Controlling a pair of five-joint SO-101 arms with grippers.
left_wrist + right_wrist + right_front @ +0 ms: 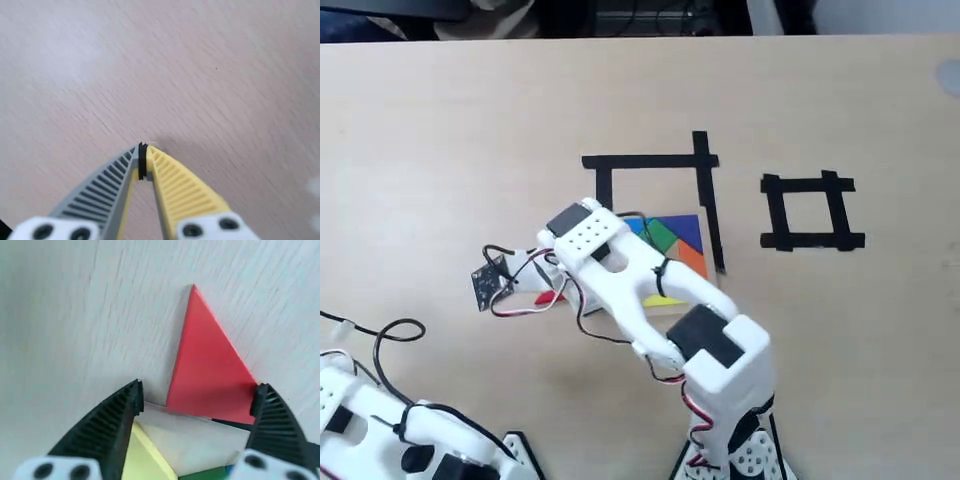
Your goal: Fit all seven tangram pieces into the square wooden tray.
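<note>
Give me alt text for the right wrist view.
A red triangle lies on the table, its base along the wooden tray. The right gripper hangs above with black fingers open; a yellow piece sits in the tray.

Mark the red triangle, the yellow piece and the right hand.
red triangle (210, 365), right wrist view, middle of face
yellow piece (147, 460), right wrist view, visible corner
right hand (200, 386), right wrist view, between fingertips
</note>
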